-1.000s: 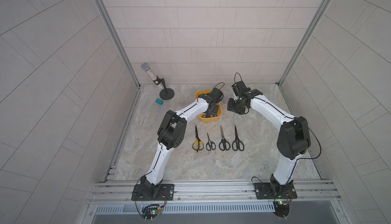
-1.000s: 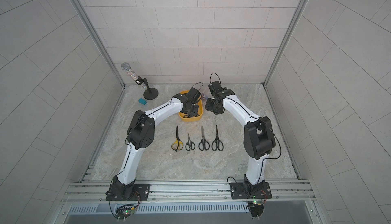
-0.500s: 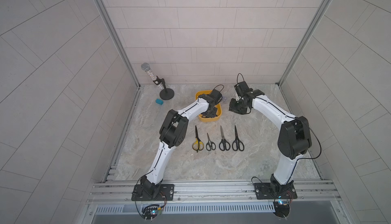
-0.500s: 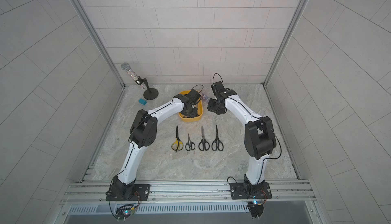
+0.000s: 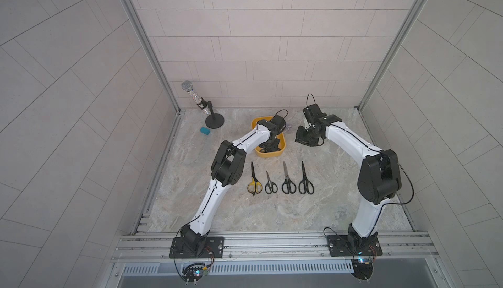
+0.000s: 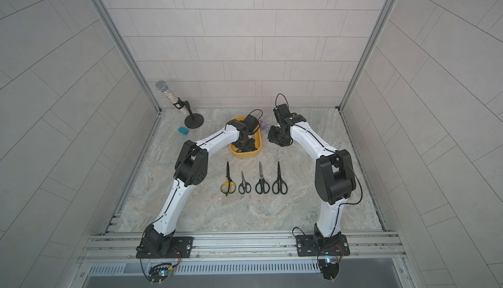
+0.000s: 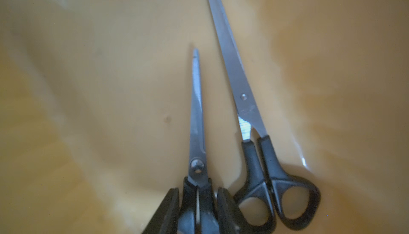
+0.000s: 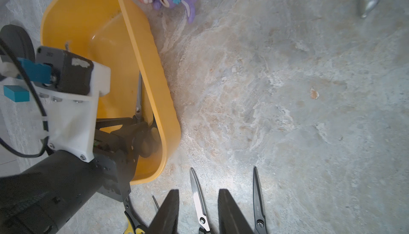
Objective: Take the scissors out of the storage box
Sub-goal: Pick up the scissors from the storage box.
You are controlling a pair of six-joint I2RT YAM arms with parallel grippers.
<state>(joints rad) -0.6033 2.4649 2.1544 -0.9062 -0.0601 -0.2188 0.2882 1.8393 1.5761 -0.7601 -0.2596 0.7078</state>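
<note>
Reaching down into the shallow mustard-yellow plastic storage box [image 5: 285, 144], the left hand [image 7: 198, 190] sets its two black fingers [image 7: 171, 210] either side of the black loop handles of the shorter silver-bladed scissors [image 7: 197, 122], just behind the pivot screw. The jaws stand partly apart and close against the handles; whether they actually pinch cannot be told. This pair lies flat on the box floor, and just beside it, along the box wall, lies the longer silver-bladed scissors [image 7: 238, 82] with black handles, blades closed, pointing the same way. The right hand [image 8: 198, 190] hangs above the marbled grey desk [image 5: 272, 213] beside the box, jaws partly apart, holding nothing. In front of the box, in both top views, four more pairs lie in a row, tips towards the box: yellow-and-black-handled scissors [image 5: 254, 181] nearest the left arm, then a small black pair [image 5: 270, 184], a silver-bladed black-handled pair [image 5: 287, 180] and an all-black pair [image 5: 305, 180].
</note>
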